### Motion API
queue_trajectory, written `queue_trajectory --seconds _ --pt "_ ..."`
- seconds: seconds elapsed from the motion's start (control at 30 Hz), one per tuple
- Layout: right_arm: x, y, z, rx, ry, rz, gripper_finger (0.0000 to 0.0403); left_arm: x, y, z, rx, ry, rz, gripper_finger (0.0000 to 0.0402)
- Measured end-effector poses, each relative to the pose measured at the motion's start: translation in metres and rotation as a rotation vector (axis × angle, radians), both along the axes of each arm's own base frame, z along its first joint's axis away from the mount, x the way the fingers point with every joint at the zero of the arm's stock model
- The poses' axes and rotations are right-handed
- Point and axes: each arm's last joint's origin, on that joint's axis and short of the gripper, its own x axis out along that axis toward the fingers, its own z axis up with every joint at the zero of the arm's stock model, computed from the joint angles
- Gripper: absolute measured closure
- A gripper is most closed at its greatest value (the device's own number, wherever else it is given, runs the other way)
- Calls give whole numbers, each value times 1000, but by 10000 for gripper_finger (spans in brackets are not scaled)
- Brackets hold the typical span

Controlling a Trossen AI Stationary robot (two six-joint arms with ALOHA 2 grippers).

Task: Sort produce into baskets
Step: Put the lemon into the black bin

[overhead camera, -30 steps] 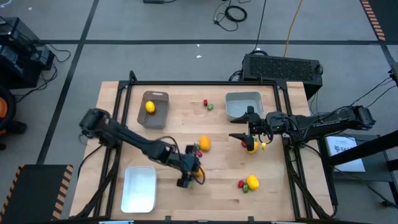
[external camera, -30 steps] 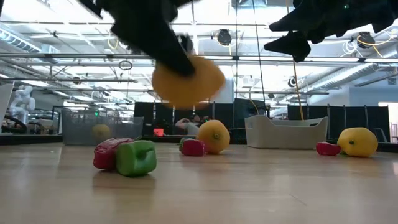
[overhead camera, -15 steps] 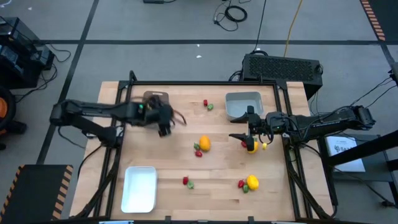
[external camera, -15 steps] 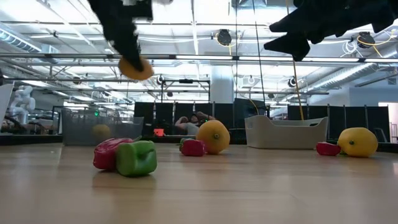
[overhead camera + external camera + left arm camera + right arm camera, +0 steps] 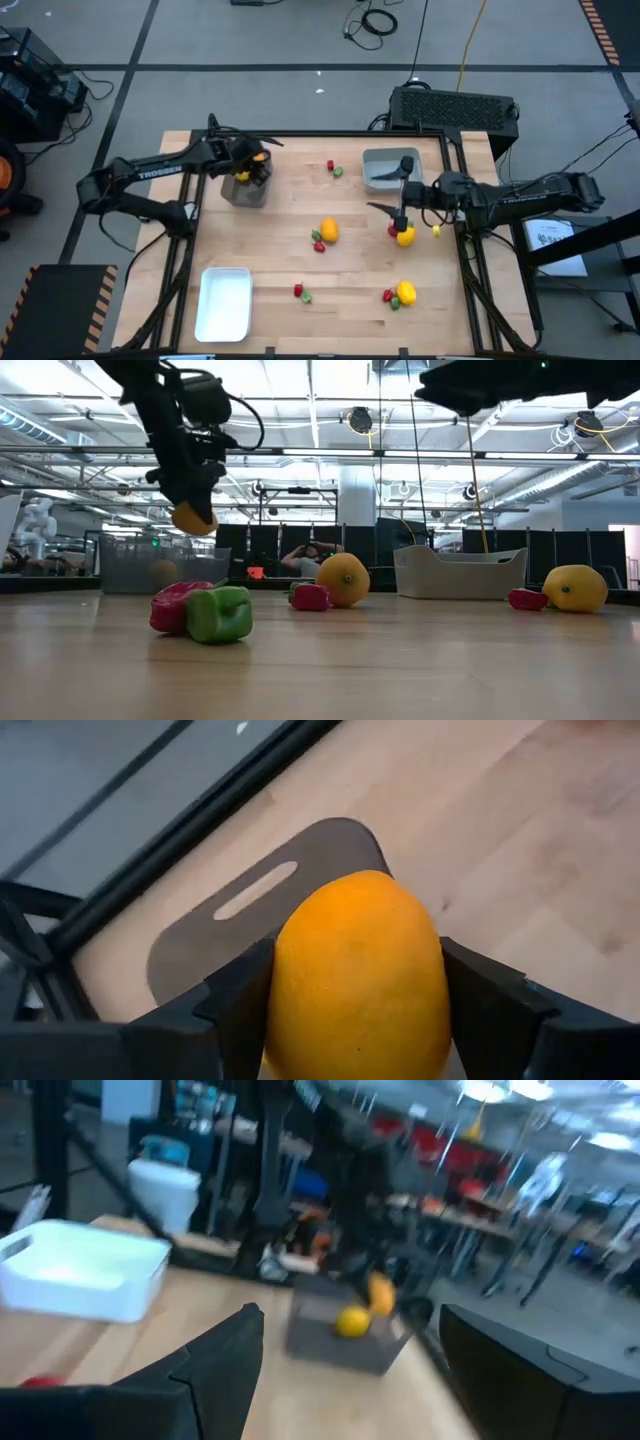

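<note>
My left gripper (image 5: 252,165) hangs over the brown-grey basket (image 5: 245,190) at the table's far left, shut on an orange fruit (image 5: 355,980). A yellow fruit (image 5: 242,177) lies in that basket. My right gripper (image 5: 393,190) stands open in the air near the light grey-blue basket (image 5: 388,172), above a yellow fruit (image 5: 405,236) with a red piece beside it. Another orange fruit (image 5: 327,230), a yellow fruit (image 5: 405,292) and small red and green pieces (image 5: 300,292) lie on the table. The white basket (image 5: 225,300) sits near left. My left gripper pinches the orange fruit by its two opposite sides (image 5: 285,985) between its two fingers (image 5: 235,995). The fingers slant down toward the basket. The fruit hangs lifted clear (image 5: 193,518), above the brown-grey basket's open top.
A red piece and a green piece (image 5: 333,168) lie at the far middle, between the two far baskets. More red and green pieces (image 5: 389,297) lie by the near yellow fruit. Bare wood shows in the table's middle and along its near edge.
My left gripper has swung from the near middle of the table up and toward the far left edge, turning as it went, and carried the orange fruit over the brown-grey basket. My right gripper has rolled about its own line while keeping nearly the same place.
</note>
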Motion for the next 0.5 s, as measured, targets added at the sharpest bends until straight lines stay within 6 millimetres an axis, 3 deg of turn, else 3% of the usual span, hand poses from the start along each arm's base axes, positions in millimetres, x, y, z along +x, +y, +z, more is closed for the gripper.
queue_trajectory --seconds 0.2,0.5 --pt "-1 -3 -12 79 113 -17 112 6 8 -10 -22 -4 70 150" --pt "-4 -3 -29 224 275 -41 112 20 11 -25 -42 8 39 132"
